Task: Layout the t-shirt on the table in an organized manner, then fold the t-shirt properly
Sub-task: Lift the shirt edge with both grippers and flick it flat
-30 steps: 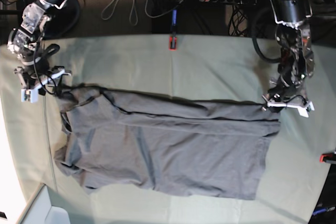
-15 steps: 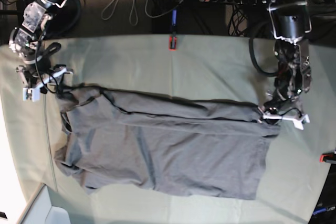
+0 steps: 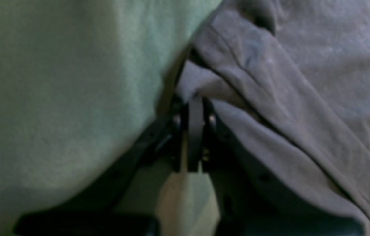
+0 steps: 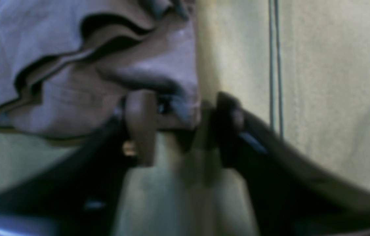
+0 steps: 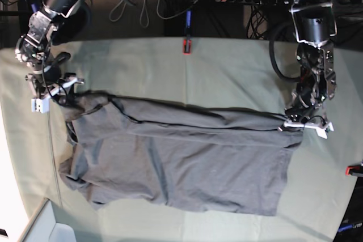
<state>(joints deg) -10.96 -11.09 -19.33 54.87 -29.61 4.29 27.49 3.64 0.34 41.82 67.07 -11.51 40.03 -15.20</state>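
Two end effectors are at the far corners of the shirt (image 5: 176, 157), which lies spread across the middle of the tabletop (image 5: 227, 66).

The left end effector (image 3: 191, 108) is pressed together and pinches a corner of shirt cloth between its fingers. In the base view it sits at the shirt's far right corner (image 5: 303, 122).

The right end effector (image 4: 178, 127) is at the far left corner (image 5: 54, 92). Its fingers are partly spread, with a bunched bit of shirt edge between them. One finger (image 4: 140, 124) touches the cloth, but the other one looks apart from it, so I do not think it has a firm hold yet.

The shirt is mostly flat but has a long ridge along its far edge and crumples on the left side.

To do this step well, the right side should squeeze fully onto the cloth first. Then both should lift only a little and pull gently away from each other, at the same speed, so the far edge goes straight. Pulling too hard could drag the whole shirt or make a corner slip out.
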